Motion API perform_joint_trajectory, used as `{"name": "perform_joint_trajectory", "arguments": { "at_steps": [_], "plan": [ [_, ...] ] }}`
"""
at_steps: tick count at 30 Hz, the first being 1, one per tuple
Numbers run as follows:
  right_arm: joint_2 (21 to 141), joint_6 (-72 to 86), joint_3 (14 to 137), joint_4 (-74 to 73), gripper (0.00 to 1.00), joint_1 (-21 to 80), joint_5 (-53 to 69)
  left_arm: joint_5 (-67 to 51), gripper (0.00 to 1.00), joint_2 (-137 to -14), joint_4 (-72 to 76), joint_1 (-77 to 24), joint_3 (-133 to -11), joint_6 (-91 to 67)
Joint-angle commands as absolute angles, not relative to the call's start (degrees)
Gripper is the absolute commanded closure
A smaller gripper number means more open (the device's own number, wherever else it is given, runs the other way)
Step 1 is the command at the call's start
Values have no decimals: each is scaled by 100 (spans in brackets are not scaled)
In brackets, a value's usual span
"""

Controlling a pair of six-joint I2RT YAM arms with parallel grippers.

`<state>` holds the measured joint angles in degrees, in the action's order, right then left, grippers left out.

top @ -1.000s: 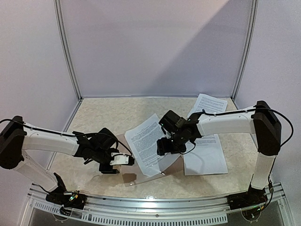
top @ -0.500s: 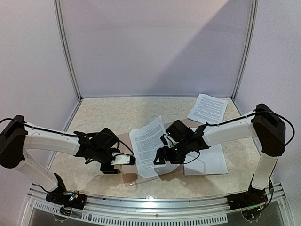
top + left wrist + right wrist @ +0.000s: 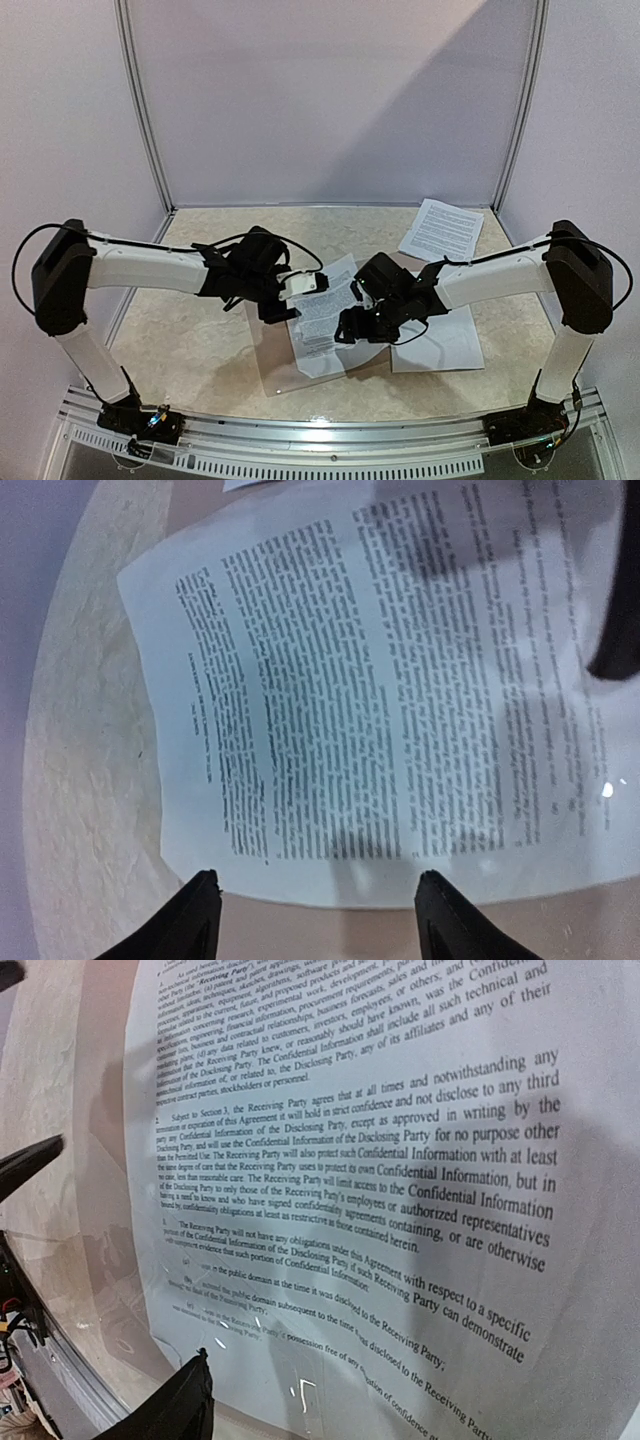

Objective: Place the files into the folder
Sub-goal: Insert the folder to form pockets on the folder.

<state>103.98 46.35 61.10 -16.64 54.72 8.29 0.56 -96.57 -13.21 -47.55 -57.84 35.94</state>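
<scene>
One of the files (image 3: 322,318), a white printed sheet, lies on the tan folder (image 3: 272,352), whose clear plastic corner reaches toward the table's front. My left gripper (image 3: 308,284) hovers over the sheet's far end, open and empty. In the left wrist view its fingertips (image 3: 203,900) straddle the sheet's edge (image 3: 350,710) above the tan cover (image 3: 320,935). My right gripper (image 3: 347,327) sits low at the sheet's right edge. Both of its fingers (image 3: 180,1400) show, at the left and bottom left, beside the glossy printed sheet (image 3: 380,1160).
Another printed sheet (image 3: 441,230) lies at the back right. More white sheets (image 3: 452,340) lie under my right forearm. Purple walls and metal posts enclose the marbled table (image 3: 190,350). A metal rail (image 3: 320,435) runs along the front edge.
My left gripper left the folder's near-left edge and swung up and right over the sheet's far end. My right gripper hardly moved, and the sheet still lies on the folder.
</scene>
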Motion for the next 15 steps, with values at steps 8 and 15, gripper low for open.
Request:
{"name": "perform_joint_trajectory", "arguments": {
  "at_steps": [8, 15],
  "plan": [
    [10151, 4767, 5836, -1544, 23, 5391, 593, 862, 33, -10796, -602, -4805, -5731, 4215],
    [9834, 4464, 5655, -1775, 17, 5110, 803, 1270, 34, -11026, -388, -4885, -5312, 4601]
  ]
}}
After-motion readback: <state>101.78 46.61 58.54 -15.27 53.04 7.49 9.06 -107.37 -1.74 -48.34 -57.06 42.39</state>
